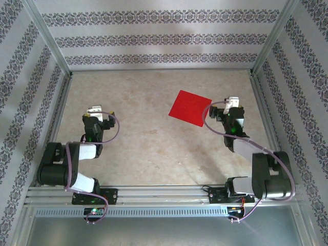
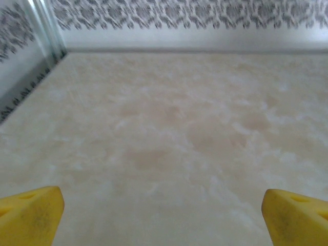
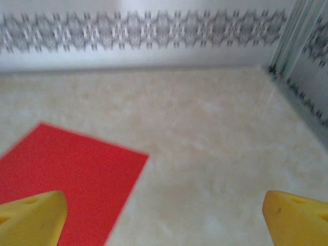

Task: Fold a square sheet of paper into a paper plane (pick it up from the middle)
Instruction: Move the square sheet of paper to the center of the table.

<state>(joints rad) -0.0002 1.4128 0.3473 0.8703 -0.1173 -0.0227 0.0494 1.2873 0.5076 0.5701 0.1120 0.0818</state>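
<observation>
None of the folding looks begun: the square sheet of paper lies flat and uncreased on the surface, just beside the right gripper, which, like the left gripper, gapes wide and empty, leaving pickup and every crease to do.

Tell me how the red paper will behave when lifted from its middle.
The square sheet of paper looks thin and lies flat on the table, so its edges will probably droop. Likely light, it may slide on the smooth surface when pushed.
</observation>
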